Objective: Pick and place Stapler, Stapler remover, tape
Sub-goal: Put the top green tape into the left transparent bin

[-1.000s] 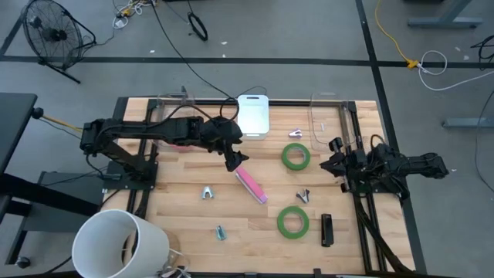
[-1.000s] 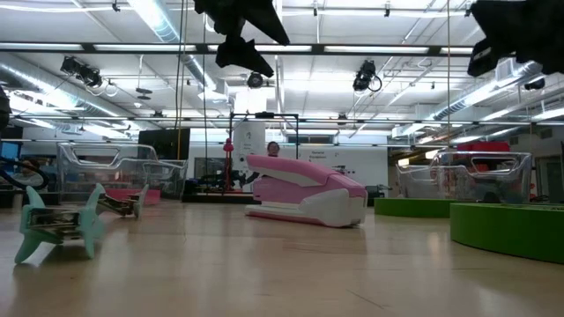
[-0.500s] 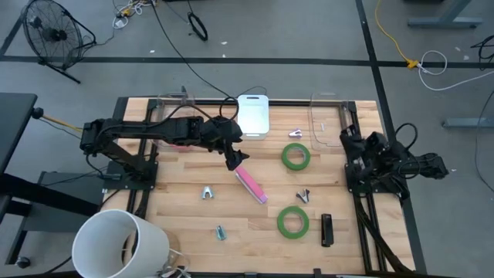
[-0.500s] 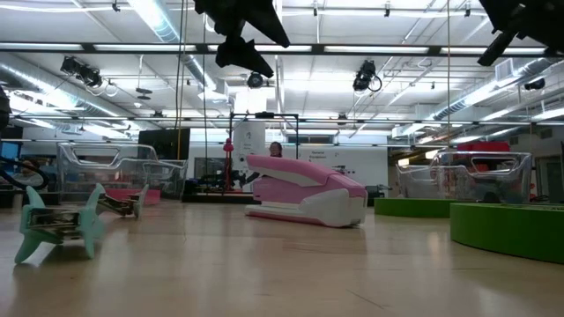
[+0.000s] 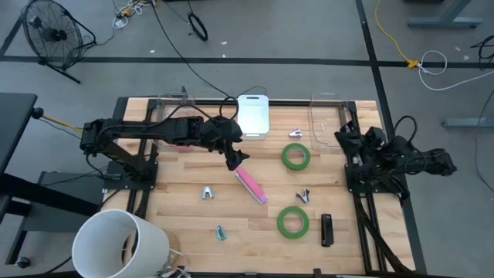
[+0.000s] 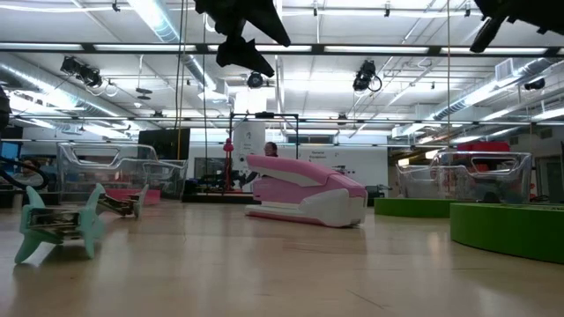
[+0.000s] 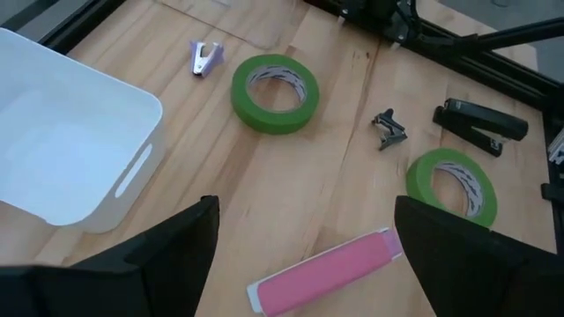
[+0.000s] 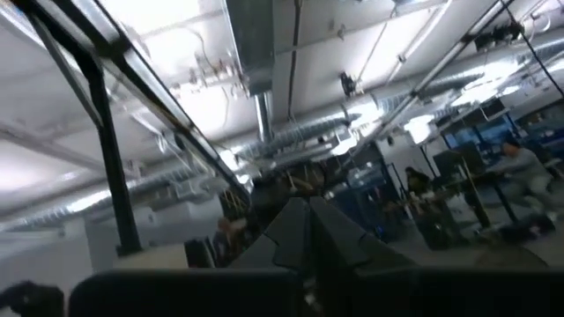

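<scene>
A pink stapler (image 5: 251, 185) lies flat mid-table, also seen in the left wrist view (image 7: 322, 275) and the low view (image 6: 308, 191). My left gripper (image 5: 235, 159) hangs open above its far end, fingers wide apart (image 7: 300, 251), touching nothing. Two green tape rings lie flat to its right, one farther (image 5: 296, 157) and one nearer (image 5: 293, 222). A black stapler (image 5: 326, 229) lies by the nearer ring. Staple removers lie scattered: purple (image 5: 295, 133), dark (image 5: 303, 196), teal (image 5: 207, 193). My right gripper (image 5: 342, 137) is shut at the table's right side, raised and pointing up (image 8: 304, 238).
A white bin (image 5: 253, 116) stands at the far middle, a clear container (image 5: 328, 123) at the far right, another clear one (image 5: 174, 100) at the far left. A white bucket (image 5: 120, 243) stands off the near-left corner. Another small remover (image 5: 221, 232) lies near the front edge.
My right gripper has risen at the table's right side and tipped upward while rolling, so it now points above level; it stays shut. The left arm and all the objects have kept still.
</scene>
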